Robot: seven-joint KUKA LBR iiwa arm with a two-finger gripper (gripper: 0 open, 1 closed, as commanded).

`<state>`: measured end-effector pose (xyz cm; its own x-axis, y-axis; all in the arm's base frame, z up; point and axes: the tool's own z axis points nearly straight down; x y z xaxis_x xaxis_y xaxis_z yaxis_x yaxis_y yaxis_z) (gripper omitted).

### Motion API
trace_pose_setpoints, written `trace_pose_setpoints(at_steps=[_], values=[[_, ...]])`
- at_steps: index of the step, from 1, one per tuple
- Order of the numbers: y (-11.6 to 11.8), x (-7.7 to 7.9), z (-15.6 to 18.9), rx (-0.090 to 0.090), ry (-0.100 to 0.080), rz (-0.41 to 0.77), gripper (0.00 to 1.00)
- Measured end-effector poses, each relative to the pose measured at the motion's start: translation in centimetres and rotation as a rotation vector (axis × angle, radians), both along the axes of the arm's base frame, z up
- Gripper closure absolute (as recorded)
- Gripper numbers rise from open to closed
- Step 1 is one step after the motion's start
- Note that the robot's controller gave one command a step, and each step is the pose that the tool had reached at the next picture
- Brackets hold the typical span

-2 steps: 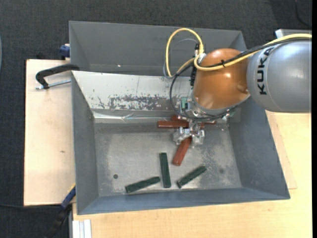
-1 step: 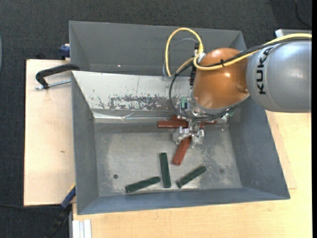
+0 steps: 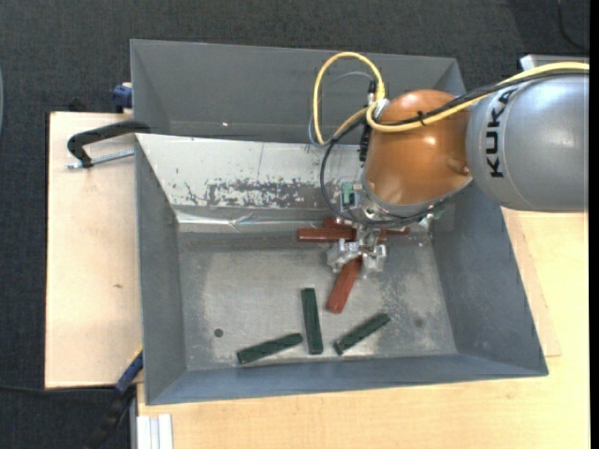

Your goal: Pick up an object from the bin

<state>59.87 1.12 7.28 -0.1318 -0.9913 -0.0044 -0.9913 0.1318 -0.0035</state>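
orange wrist cover (image 3: 416, 148) on top | gripper (image 3: 359, 255) low at upper end of red-brown stick (image 3: 341, 290), mid bin (image 3: 154, 279); open/closed: can't tell | 2nd red stick (image 3: 318, 235) behind, green sticks (image 3: 311, 321) nearer front | est: stick looks still on floor, secure grasp + lift left

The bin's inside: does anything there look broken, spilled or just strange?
Nothing is spilled or broken. The back wall is speckled with scuff marks, which looks like wear. Three dark green bars lie loose at different angles near the front, and a red-brown bar slants out from under the gripper.
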Motion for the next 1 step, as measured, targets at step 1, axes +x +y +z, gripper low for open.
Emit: trace_pose_setpoints(at_steps=[1], values=[[0.02, -0.13, 0.78, 0.000, 0.006, -0.001, 1.00]])
